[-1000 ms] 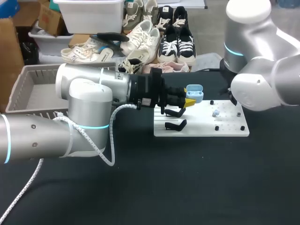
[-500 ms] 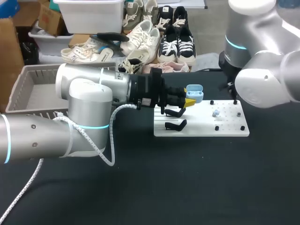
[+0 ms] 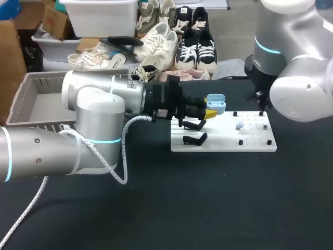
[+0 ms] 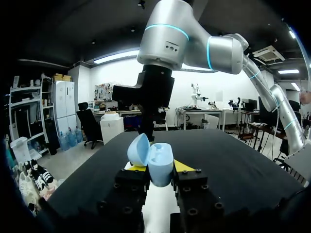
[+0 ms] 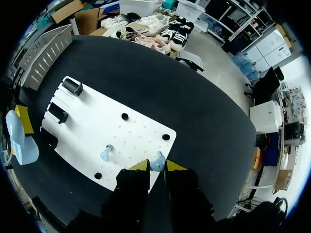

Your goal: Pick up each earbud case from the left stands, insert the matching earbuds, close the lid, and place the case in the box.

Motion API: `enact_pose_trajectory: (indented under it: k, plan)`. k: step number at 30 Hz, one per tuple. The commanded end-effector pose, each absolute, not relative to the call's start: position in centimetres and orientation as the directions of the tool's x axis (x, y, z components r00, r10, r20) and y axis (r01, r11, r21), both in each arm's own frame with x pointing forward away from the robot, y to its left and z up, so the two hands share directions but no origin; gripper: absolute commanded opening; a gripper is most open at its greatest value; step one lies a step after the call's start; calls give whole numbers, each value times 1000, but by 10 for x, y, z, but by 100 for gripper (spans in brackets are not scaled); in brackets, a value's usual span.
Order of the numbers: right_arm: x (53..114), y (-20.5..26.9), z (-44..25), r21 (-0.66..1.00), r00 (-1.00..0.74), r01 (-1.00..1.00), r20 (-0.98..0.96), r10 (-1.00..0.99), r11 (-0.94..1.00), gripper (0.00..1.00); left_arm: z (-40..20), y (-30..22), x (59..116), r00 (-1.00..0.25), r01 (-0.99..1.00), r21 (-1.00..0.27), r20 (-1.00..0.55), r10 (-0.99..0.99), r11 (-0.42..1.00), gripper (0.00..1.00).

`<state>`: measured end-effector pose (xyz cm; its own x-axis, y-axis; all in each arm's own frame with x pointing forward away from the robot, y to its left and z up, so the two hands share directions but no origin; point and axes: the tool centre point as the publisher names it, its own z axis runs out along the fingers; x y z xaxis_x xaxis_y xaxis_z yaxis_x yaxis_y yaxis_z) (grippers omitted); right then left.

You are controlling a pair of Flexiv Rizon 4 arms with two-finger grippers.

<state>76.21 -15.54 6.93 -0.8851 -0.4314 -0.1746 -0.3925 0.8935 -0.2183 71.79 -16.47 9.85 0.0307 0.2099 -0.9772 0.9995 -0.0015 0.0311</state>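
1. Black table (image 3: 208, 208): carries all items below.
2. Left arm (image 3: 93, 114): enters from the left and lies level across the table, ending over the left end of the white board.
3. Right arm (image 3: 296, 78): enters from the far right and stands over the right end of the board, wrist pointing down.
4. Grey box (image 3: 36, 104): slatted open-top bin at the far left of the table, partly hidden behind the left arm.
5. White board (image 3: 223, 143): flat on the table, right of centre. Black pegs stand at its right part.
6. Stands: two black stands, far one (image 3: 196, 125) and near one (image 3: 195, 139), at the left end of the board. Neither carries a case.
7. Left gripper (image 4: 159, 167): clenched on the earbud case (image 4: 163, 158). Both yellow-tipped fingers press the light blue body from two sides. The case is held above the far-left part of the board, clear of the stands, with its lid (image 4: 138, 148) hinged open.
8. Right gripper (image 5: 157, 167): closed. Its tips stand a narrow gap apart and hold a pale blue earbud.
9. Earbuds: one pale blue earbud rests on the right part of the board. It (image 5: 107, 154) lies left of the right gripper. The other (image 5: 157, 161) is held between the tips.
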Motion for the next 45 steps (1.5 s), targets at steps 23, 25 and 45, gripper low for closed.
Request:
enact_pose_trajectory:
  k: [23, 25, 45]
  plan:
    - [715, -177, 129, -195, -943, 327, -138, 304, 925, 0, 98, -165, 716, 31, 999, 33, -977, 209, 4, 0]
    - [707, -173, 136, -194, -924, 378, -137, 357, 905, 0, 98, -165, 716, 31, 999, 33, -977, 209, 4, 0]
    - [682, -71, 198, 2, -873, 469, -152, 464, 883, 0, 98, -165, 716, 31, 999, 33, -977, 209, 4, 0]
